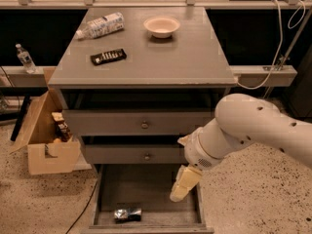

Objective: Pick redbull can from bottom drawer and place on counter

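The redbull can point(127, 214) lies on its side near the front left of the open bottom drawer point(151, 191). The counter point(161, 52) is the grey top of the cabinet. My gripper point(184, 185) hangs from the white arm over the right side of the open drawer, above and to the right of the can, apart from it and holding nothing that I can see.
On the counter lie a clear plastic bottle point(100, 26), a black bar packet point(108, 56) and a pale bowl point(161, 26). Two upper drawers with knobs point(145, 125) are closed. A cardboard box point(48, 140) stands left of the cabinet. A small bottle point(24, 57) stands at far left.
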### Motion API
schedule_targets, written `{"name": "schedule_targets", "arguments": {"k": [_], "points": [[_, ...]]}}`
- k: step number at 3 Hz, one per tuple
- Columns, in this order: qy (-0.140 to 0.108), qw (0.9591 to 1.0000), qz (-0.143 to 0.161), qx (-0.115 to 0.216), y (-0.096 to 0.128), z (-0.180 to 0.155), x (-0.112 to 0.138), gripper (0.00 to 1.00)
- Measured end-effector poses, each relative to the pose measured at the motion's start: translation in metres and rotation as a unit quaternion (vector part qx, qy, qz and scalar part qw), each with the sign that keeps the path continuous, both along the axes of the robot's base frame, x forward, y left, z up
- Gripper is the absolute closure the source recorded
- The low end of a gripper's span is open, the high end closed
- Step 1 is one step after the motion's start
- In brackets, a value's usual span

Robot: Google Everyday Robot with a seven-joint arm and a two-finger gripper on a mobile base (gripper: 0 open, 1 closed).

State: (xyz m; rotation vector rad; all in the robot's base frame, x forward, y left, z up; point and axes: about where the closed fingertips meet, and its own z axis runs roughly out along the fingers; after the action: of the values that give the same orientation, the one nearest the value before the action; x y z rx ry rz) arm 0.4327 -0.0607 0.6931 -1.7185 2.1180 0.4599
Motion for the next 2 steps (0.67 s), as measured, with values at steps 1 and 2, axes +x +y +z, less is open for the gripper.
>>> {"name": "schedule_targets", "arguments": {"k": [1, 2], "points": [[0.0, 1.0, 0.0, 0.0, 0.0, 0.0, 0.0, 0.0], [0.011, 0.9998, 0.004, 0.016, 0.0, -0.032, 0.0, 0.0]]}}
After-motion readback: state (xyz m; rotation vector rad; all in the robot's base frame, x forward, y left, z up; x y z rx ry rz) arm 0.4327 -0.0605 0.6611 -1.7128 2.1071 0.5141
